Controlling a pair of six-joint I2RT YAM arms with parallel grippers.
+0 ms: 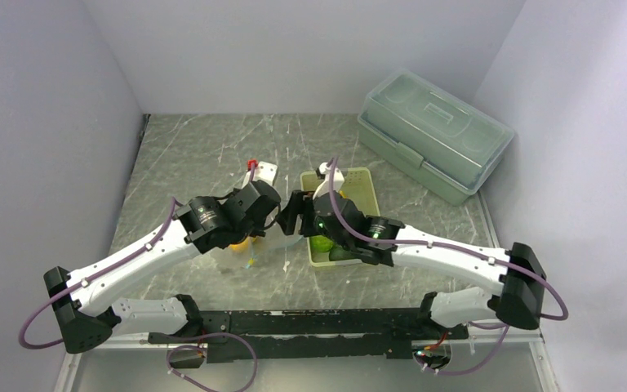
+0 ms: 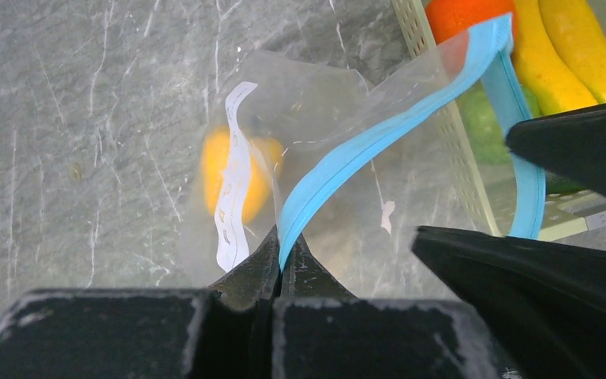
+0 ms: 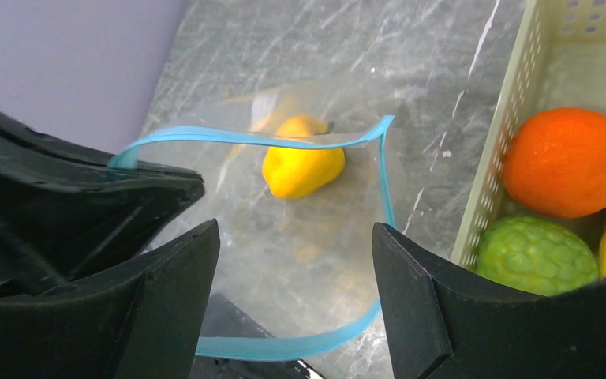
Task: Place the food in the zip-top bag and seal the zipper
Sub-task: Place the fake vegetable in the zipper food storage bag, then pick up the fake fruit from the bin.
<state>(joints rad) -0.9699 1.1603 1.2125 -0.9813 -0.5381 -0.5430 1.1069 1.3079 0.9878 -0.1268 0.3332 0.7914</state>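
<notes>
The clear zip-top bag [image 3: 308, 237] hangs above the marble table with its mouth held open in a loop. My left gripper [image 2: 282, 241] is shut on the light blue zipper [image 2: 363, 146] at one end. A yellow-orange pepper [image 3: 304, 166] lies inside the bag. My right gripper [image 3: 296, 268] hangs open just above the bag's mouth with nothing between its fingers. Just right of the bag, the pale green basket [image 3: 493, 181] holds the orange ball [image 3: 572, 162], the bumpy green fruit [image 3: 536, 257] and yellow bananas [image 2: 568, 47].
A large translucent lidded box [image 1: 433, 135] stands at the back right. A small white camera with a red tip [image 1: 257, 170] is mounted on the left arm. Grey walls close in the table on three sides. Both wrists are close together over the bag.
</notes>
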